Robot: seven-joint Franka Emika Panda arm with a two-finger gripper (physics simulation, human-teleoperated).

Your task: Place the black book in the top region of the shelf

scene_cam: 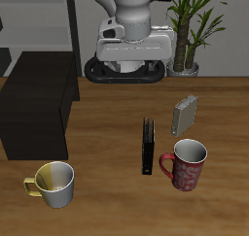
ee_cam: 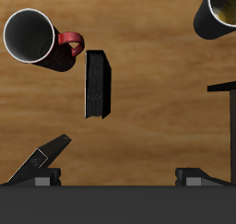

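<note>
Fingers (ee_cam: 41,161) of the gripper (ee_cam: 120,168) stand wide apart with nothing between them, as we see from the wrist. Below and ahead lies the black book (ee_cam: 98,84) on the wooden table (ee_cam: 157,89) (standing on edge), a red mug (ee_cam: 35,39) just beside it. Off to one side sits the shelf (scene_cam: 34,109), well apart from the book.

Table (scene_cam: 107,143) wood-grain, satin; black book (scene_cam: 148,146) matt; shelf (scene_cam: 37,109) matt black; red mug (scene_cam: 187,164) glossy.
</note>
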